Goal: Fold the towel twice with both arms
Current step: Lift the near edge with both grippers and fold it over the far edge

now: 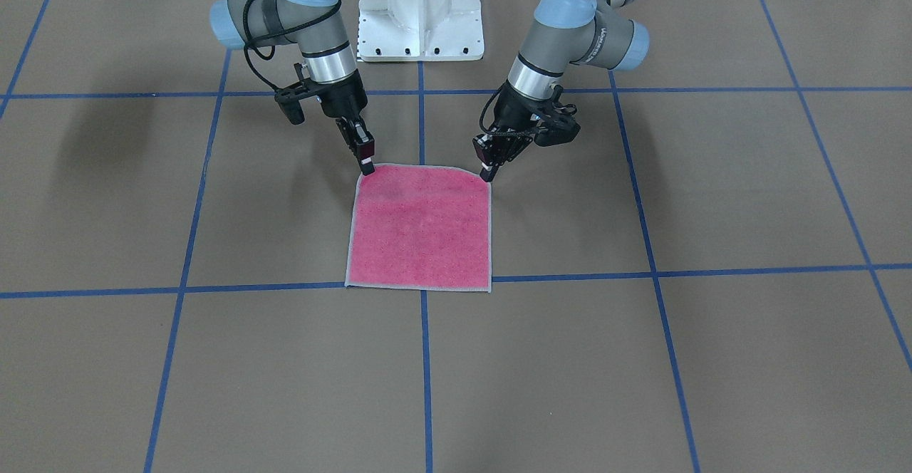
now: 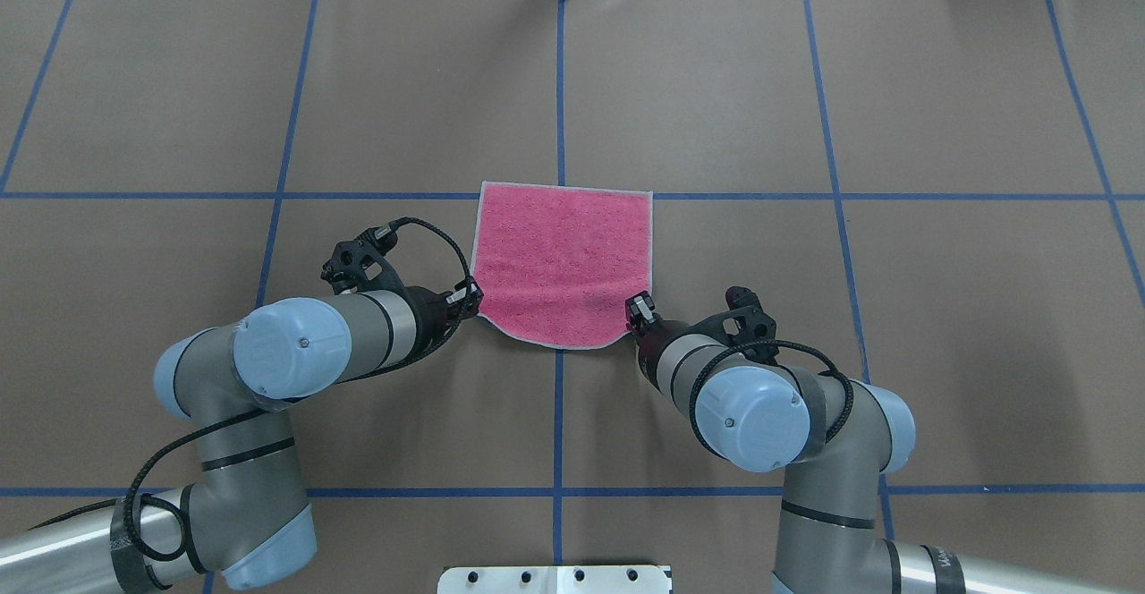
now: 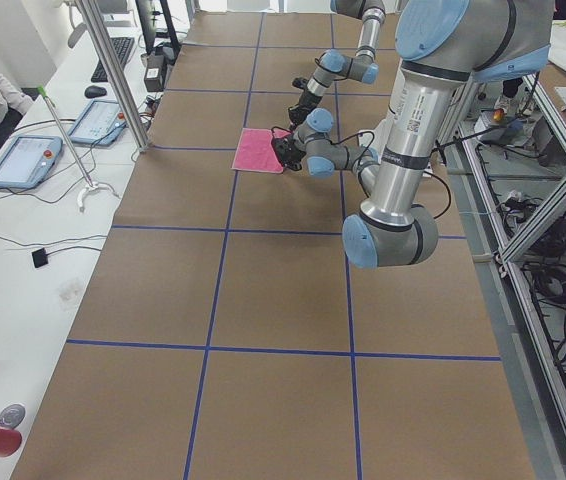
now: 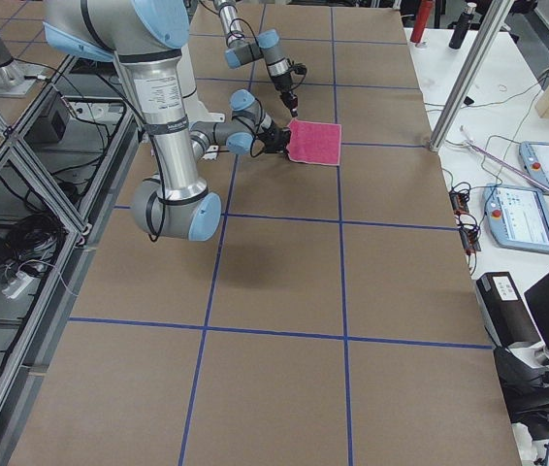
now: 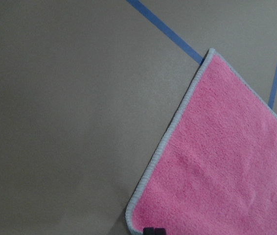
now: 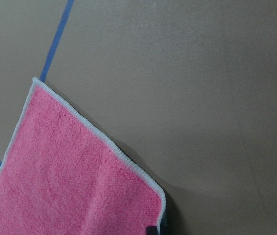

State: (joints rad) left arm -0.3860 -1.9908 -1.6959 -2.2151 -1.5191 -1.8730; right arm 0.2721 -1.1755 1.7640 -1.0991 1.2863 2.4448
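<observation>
Pink terry, face up, the towel (image 2: 562, 258) lies near the middle of the tabletop (image 2: 894, 308), not yet folded. Its far edge runs along a blue tape line (image 2: 760, 196), and a second line crossing that one passes under the cloth close to its middle. The two corners nearest the robot sit a little off the surface: the edge between them sags in a shallow curve in the overhead view, and the right wrist view shows a shadow under its corner. The grey face does not show.

The left arm (image 2: 295, 348) has its jaws at the near corner on its own side, the right arm (image 2: 760, 415) at the other near corner. Each wrist view shows the grey edging running down to a dark fingertip at the bottom of the frame, so I judge both pairs of jaws closed on the cloth, one corner each.

This looks like the start of the first fold: grasp made, lift barely begun. The next move calls for both arms to raise their corners together and carry them forward, away from the robot, over the towel to its far edge, at equal height and pace so the held edge is straight. The corners should land on the far corners by the tape line before the jaws let go; a slack middle could wrinkle or land short
</observation>
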